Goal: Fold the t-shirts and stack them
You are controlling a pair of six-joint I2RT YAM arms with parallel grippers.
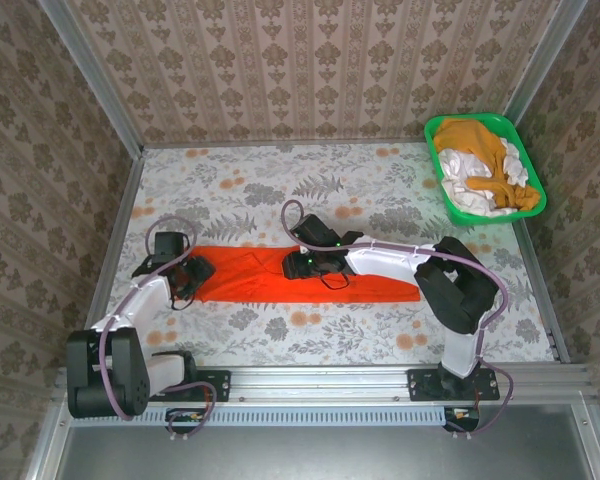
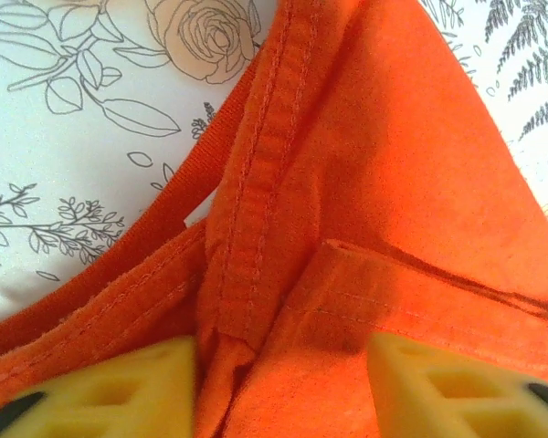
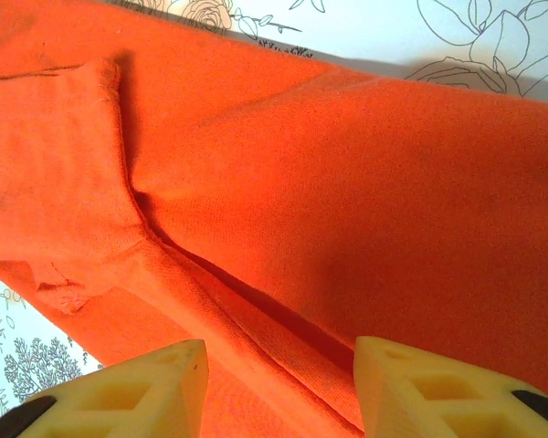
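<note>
Red shirt [image 1: 250,270] is lying part-folded; both jaws are standing apart on it, gripping nothing; basket [image 1: 433,128] shirts [image 1: 480,170] are waiting.

Quantities present: one table [image 1: 280,190], one red-orange t-shirt [image 1: 245,275], one green basket [image 1: 467,119], one mustard t-shirt [image 1: 477,145], white cloth [image 1: 470,195] of indeterminate count, one left arm [image 1: 130,310], one right arm [image 1: 400,262].

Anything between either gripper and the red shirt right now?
Nothing visible. The red shirt lies in a strip across the table. The left gripper is down at its left end and the right gripper near its middle. In each wrist view the fingers straddle bare cloth folds.
</note>
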